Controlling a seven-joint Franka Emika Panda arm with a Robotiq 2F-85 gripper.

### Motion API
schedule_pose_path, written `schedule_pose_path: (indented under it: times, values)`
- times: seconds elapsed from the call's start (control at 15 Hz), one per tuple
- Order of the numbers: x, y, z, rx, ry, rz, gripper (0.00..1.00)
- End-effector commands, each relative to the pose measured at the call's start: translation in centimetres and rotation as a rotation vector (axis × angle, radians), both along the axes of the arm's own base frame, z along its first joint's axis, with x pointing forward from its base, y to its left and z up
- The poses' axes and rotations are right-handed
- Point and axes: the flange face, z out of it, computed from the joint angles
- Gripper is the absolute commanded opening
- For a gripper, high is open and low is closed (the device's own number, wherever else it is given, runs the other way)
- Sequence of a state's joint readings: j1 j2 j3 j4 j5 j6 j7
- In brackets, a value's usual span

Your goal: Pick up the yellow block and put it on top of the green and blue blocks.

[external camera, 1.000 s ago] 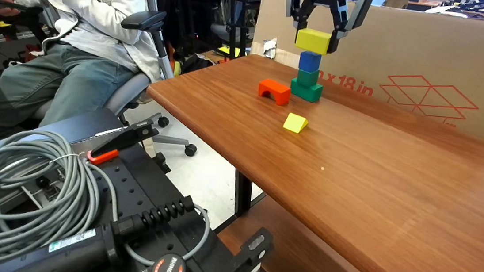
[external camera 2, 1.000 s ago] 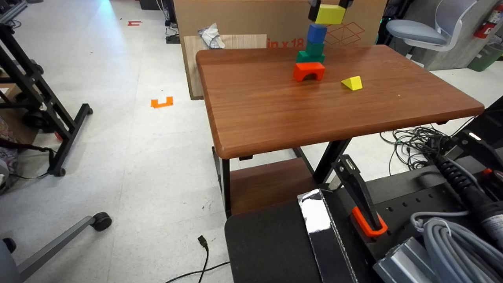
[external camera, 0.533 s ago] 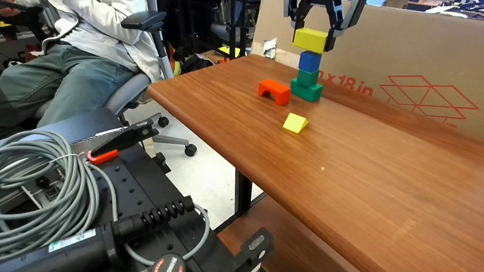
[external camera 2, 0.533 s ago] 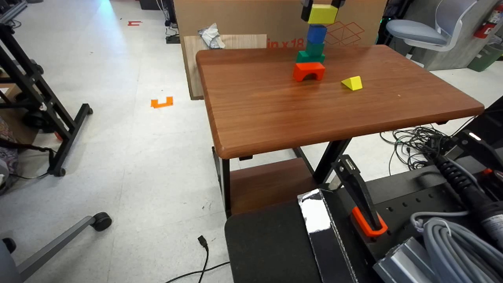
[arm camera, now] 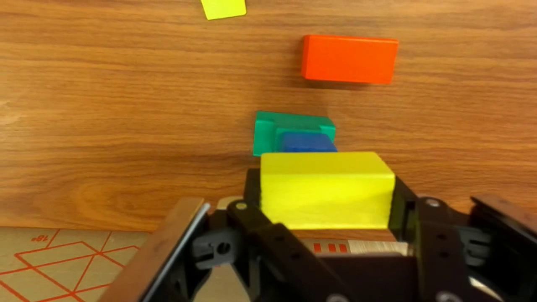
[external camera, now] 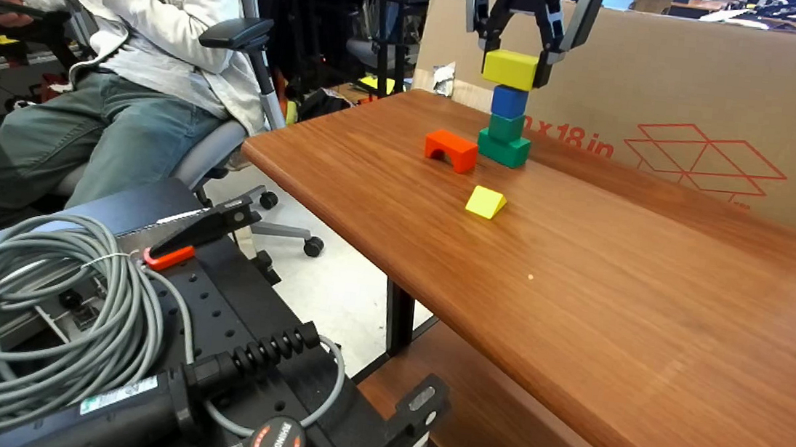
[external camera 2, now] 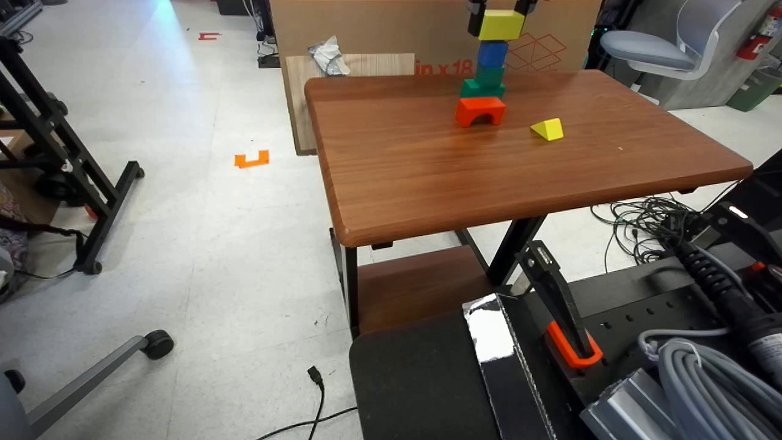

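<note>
- Yellow block, oblong: one; upper part of an exterior view, right of centre.
- Blue block: one; straight below the yellow block in that frame.
- Small green block and wide green block: two greens in all; small under blue, wide under small.
- Wooden table: one; bears the wide green block.
- Orange-red arch: one; on the table, left of the greens, near but apart.
- Yellow wedge: one; on the table, lower in the frame.
- Gripper: one; jaws parted to the yellow block's length, one against each end, holding it.
- Yellow block, position: between the jaws, below centre in the wrist view; contact with the blue block cannot be told.
</note>
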State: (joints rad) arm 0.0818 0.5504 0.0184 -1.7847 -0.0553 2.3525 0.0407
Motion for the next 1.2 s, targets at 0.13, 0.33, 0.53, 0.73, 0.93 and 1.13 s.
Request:
schedule_pose_path:
  times: [0.13, 0.33, 0.53, 0.73, 0.93, 1.13]
  values:
    - [0.7, 0.1, -0.6, -0.014, 0.022, -0.007, 0.42]
    - [0.9, 0.1, -0.4, -0.026, 0.018, -0.021, 0.93]
    - [0.5, 0.0, 0.1, -0.021, 0.017, -0.036, 1.00]
    - [-0.4, 0.6, 1.5, -0.016, 0.005, -0.044, 1.00]
    - [-2.6, 1.9, 4.6, -0.024, -0.006, -0.067, 1.00]
    - [-6.2, 3.8, 8.5, -0.010, -0.013, -0.081, 1.00]
